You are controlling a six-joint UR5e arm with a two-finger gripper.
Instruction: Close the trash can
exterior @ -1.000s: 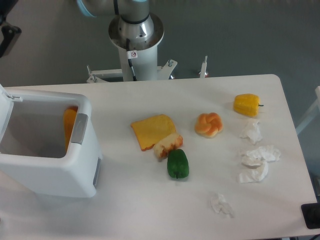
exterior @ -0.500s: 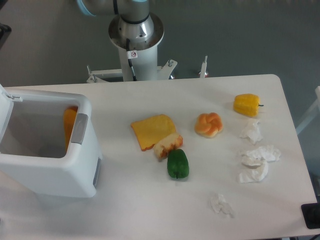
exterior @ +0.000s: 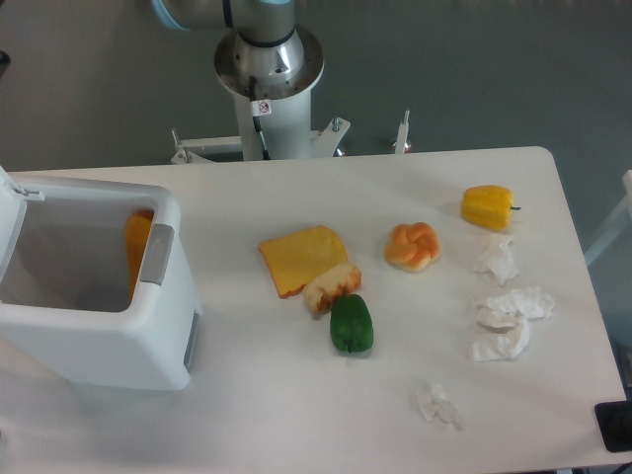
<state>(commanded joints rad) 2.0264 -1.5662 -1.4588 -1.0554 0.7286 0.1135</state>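
Observation:
The trash can [exterior: 109, 341] is a large white bin standing open at the table's left side. Its white lid [exterior: 8, 212] is swung up at the far left edge of the view, and a grey latch tab [exterior: 157, 255] sits on its right rim. An orange item [exterior: 136, 247] rests inside against the right wall. The gripper is out of view; only the arm's base [exterior: 269, 69] shows at the top, behind the table.
On the table lie a yellow slice [exterior: 299, 259] with a bread piece [exterior: 331, 285], a green pepper [exterior: 351, 324], an orange bun [exterior: 412, 246], a yellow pepper [exterior: 488, 206] and several crumpled white tissues [exterior: 509, 308]. A dark object [exterior: 614, 427] sits at the bottom right corner.
A dark part at the upper left edge has slid left, almost out of the view. Nothing on the table has moved.

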